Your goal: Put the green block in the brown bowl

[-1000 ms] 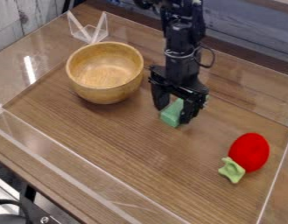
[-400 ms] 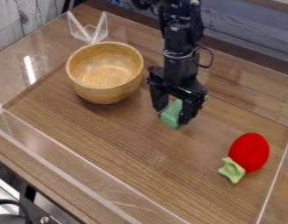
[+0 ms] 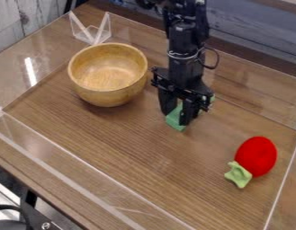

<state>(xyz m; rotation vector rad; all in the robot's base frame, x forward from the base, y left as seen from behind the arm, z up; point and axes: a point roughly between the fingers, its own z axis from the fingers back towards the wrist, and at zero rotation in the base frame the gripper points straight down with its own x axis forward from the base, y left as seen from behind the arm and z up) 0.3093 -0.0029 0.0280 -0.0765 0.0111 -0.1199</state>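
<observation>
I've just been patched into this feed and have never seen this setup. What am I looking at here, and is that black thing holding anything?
You have a single view, from a camera looking down at a wooden table from the front. The tall black machine is a robot arm; its grasping tool points straight down. The tool's two fingers stand on either side of a small green block that sits on the table. The fingers look close against it, but the view cannot confirm a firm grip. To the left is an empty light brown wooden bowl. At the right lies a red strawberry-like toy with a green leaf.
</observation>
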